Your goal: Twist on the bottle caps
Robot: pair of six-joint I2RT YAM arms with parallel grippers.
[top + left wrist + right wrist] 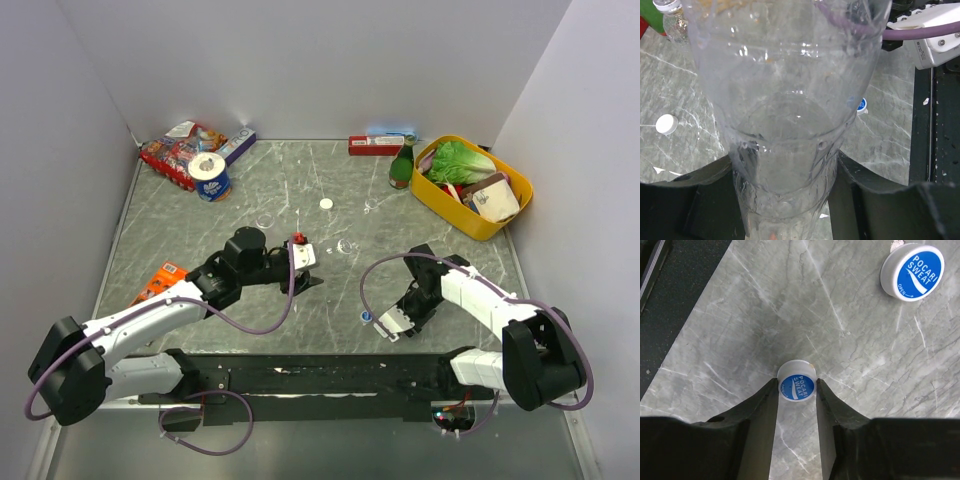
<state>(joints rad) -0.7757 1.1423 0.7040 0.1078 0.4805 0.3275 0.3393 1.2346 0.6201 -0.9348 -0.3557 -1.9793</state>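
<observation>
Right wrist: a cap (796, 381) is pinched in the right jaws; left wrist: a bottle (790, 90) is clamped by the left jaws.

Left arm (150, 320) reaches far-right toward centre, left end effector (785, 172) clamped on a clear bottle (785, 100). Right arm (480, 290) folded, right end effector (796, 384) angled down, fingers pinching a blue cap (796, 380).

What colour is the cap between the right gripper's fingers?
The cap: blue top, white lettering and rim; best in right wrist view.
</observation>
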